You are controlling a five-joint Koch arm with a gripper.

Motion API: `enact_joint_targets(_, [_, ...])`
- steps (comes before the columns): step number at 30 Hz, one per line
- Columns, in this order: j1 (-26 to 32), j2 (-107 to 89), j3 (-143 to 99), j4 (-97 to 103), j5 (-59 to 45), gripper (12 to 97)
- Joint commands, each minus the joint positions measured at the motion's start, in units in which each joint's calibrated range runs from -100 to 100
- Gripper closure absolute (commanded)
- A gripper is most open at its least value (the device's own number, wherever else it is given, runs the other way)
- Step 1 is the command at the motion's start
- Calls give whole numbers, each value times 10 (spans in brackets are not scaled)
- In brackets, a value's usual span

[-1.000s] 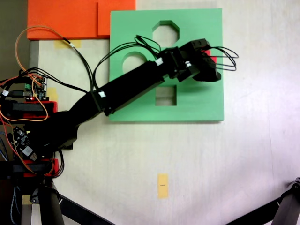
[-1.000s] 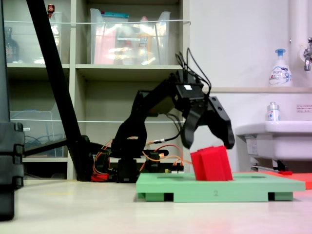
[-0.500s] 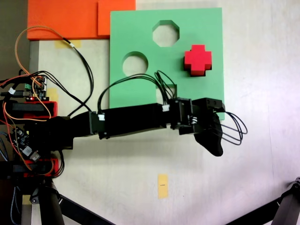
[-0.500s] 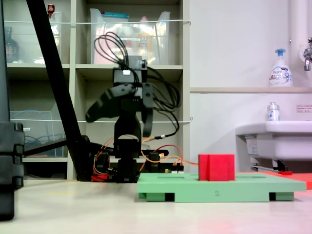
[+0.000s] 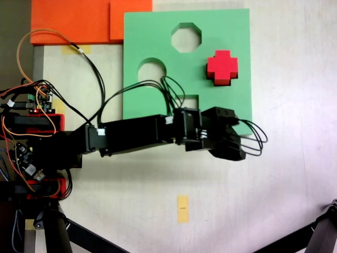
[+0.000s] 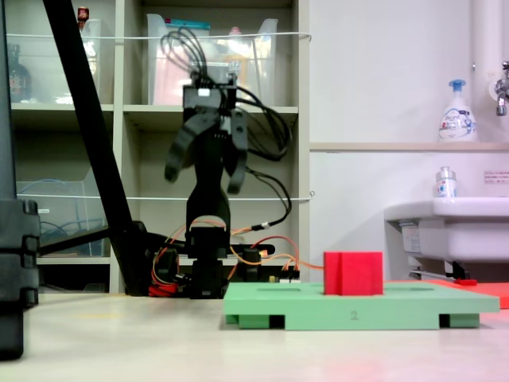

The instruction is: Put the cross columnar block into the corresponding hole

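We are seeing the cross columnar block (image 5: 222, 67) standing near the green board's (image 5: 152, 37) right edge, gripper (image 6: 203, 181) jaws hanging partly open.

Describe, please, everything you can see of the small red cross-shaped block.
The small bright red foam block with a plus-shaped cross-section stands upright in the flat green foam board, right of the octagonal and round cutouts in the top-down fixed view. From the side it rises well above the board. Nothing grips it.
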Motion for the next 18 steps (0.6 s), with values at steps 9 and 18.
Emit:
enact_joint_targets(9, [18, -274, -9, -32, -90, 600])
enact_joint_targets(18, [6, -917, -608, 291, -146, 600])
